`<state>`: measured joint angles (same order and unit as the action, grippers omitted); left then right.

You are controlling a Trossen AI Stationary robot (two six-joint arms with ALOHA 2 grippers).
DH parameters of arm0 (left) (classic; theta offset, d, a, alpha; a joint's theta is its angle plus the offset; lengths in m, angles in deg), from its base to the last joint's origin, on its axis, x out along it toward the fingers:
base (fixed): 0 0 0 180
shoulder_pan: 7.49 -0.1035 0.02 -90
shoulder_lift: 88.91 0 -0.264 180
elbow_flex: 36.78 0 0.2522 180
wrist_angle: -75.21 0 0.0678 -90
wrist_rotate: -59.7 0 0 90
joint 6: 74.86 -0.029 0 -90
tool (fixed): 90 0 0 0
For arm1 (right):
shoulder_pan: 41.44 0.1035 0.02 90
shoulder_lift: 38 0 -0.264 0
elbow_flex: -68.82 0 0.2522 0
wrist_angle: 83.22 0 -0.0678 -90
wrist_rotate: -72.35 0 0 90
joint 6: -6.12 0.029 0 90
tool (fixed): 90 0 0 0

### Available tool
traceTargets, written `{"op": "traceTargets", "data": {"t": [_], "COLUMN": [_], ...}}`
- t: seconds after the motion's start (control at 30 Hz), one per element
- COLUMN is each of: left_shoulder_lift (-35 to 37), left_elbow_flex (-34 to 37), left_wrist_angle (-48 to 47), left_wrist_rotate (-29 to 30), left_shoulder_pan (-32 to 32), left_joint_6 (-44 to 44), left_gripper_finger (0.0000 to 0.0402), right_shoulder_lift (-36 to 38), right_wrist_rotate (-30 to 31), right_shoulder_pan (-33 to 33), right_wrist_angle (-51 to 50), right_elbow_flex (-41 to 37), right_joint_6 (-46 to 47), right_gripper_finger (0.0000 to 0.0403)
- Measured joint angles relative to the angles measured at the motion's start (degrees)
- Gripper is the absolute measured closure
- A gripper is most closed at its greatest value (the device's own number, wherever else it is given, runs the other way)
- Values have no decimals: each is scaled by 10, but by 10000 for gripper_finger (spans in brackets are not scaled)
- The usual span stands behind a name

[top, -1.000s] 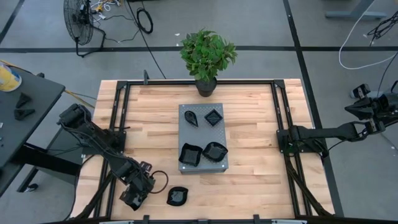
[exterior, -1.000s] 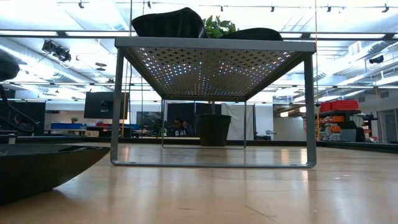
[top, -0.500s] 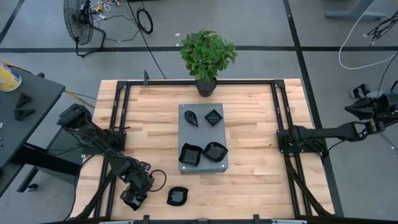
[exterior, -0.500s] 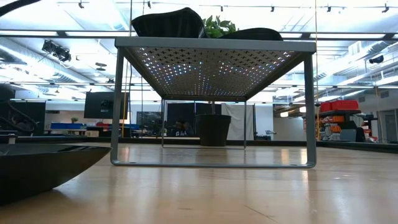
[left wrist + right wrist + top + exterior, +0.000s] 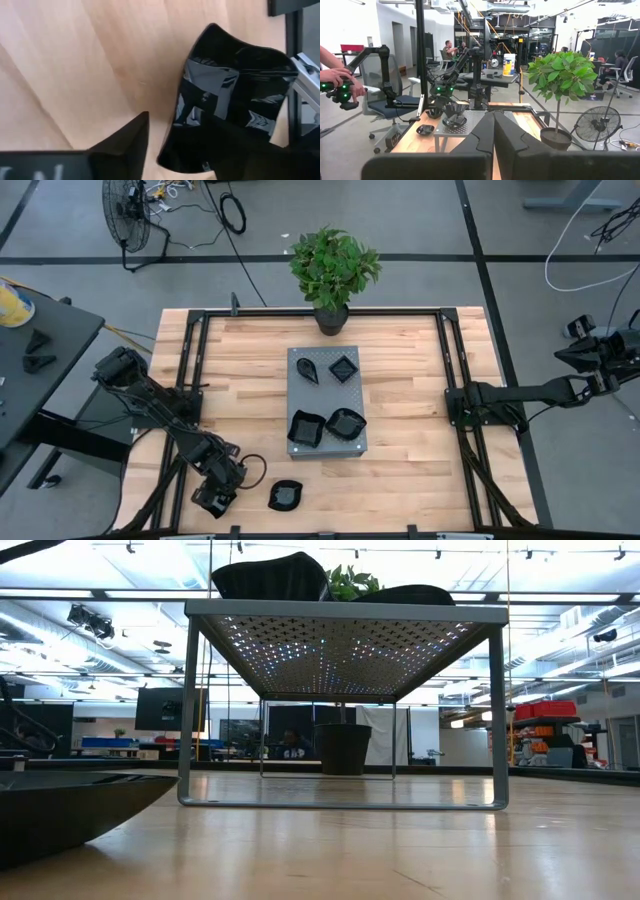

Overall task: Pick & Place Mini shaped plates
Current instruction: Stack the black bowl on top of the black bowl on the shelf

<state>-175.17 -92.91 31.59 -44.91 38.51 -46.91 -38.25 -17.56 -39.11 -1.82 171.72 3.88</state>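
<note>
No word, brand or number can be read in full. In the left wrist view, pale letter strokes on the left end effector (image 5: 172, 150) are cut off by the picture's edge and cannot be made out.

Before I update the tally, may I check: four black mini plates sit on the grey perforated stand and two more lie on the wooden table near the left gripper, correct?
Correct. The high view shows four mini plates on the grey perforated stand, and two plates on the table, one under the left gripper and one beside it.
</note>
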Motion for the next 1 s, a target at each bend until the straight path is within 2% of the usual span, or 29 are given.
{"op": "traceTargets", "data": {"t": [0.3, 0.47, 0.63, 0.83, 1.0], "left_shoulder_lift": [0, 0, 0, 0, 4], "left_elbow_flex": [0, 0, 0, -6, -50], "left_wrist_angle": [1, 1, 10, 19, 4], "left_wrist_rotate": [-7, -8, -38, -65, -63], "left_shoulder_pan": [0, 0, 0, 0, 0], "left_joint_6": [13, 30, 31, 51, 69], "left_gripper_finger": [317, 357, 391, 395, 397], "right_shoulder_lift": [0, 0, 0, 0, 0], "right_wrist_rotate": [0, 0, 0, 0, 0], "right_shoulder_pan": [0, 0, 0, 0, 0], "right_wrist_angle": [0, 0, 0, 0, 0], "right_elbow_flex": [0, 0, 0, 0, 0], "right_joint_6": [0, 0, 0, 0, 0], "right_gripper_finger": [387, 387, 387, 387, 387]}}
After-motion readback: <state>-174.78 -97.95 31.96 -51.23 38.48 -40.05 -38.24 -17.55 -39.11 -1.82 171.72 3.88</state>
